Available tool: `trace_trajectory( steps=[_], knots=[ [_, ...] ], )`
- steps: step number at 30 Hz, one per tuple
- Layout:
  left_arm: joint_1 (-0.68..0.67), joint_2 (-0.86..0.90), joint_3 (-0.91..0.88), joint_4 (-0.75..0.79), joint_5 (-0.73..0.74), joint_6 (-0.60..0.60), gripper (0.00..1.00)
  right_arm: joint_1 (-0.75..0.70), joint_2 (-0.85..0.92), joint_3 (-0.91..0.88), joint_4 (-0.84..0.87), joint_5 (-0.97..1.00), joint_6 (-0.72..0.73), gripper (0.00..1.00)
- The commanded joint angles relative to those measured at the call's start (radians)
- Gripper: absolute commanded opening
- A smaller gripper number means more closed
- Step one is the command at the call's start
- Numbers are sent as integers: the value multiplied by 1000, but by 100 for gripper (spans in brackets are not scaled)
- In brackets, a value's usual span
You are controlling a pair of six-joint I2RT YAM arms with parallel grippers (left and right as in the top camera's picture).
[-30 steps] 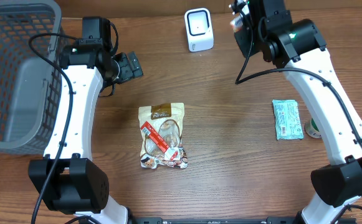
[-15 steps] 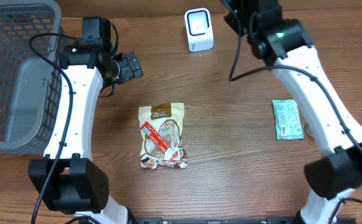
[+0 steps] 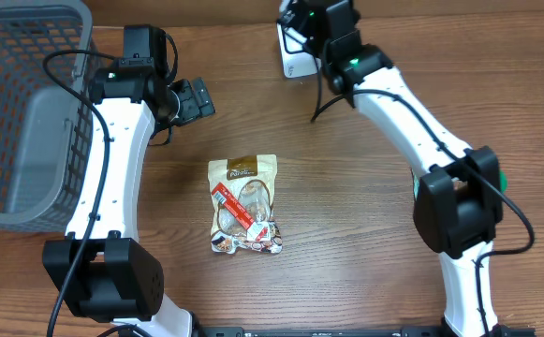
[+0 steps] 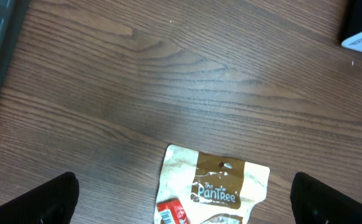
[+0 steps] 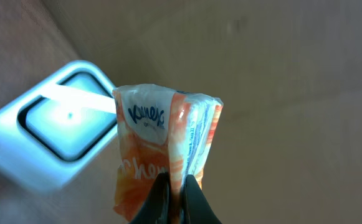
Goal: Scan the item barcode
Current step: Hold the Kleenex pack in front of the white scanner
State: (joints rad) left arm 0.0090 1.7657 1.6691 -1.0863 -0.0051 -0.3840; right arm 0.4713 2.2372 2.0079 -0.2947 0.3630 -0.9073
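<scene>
While the jaws of the right gripper (image 5: 174, 190) are pinched on the orange tissue pack (image 5: 162, 130), held close before the white scanner (image 5: 43, 146), presentation is judged still under way and a confirmed read not yet evidenced; the left gripper (image 3: 195, 97) is spread, empty, apart from the snack pouch (image 3: 244, 206).

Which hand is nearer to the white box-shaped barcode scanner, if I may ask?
Right. The right hand holds an orange tissue packet just over the scanner; the left hand is well off to its left, open.
</scene>
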Motion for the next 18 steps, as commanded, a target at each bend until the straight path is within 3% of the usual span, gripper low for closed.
trace_trajectory(
  steps=[1, 14, 18],
  knots=[
    [4, -20, 14, -2, -5, 22, 100, 31, 51, 13, 71, 36, -103, 3],
    [4, -20, 14, -2, -5, 22, 100, 47, 177, 13, 245, 88, -203, 3],
    [4, -20, 14, -2, -5, 22, 100, 45, 202, 13, 317, 90, -300, 3]
  ],
)
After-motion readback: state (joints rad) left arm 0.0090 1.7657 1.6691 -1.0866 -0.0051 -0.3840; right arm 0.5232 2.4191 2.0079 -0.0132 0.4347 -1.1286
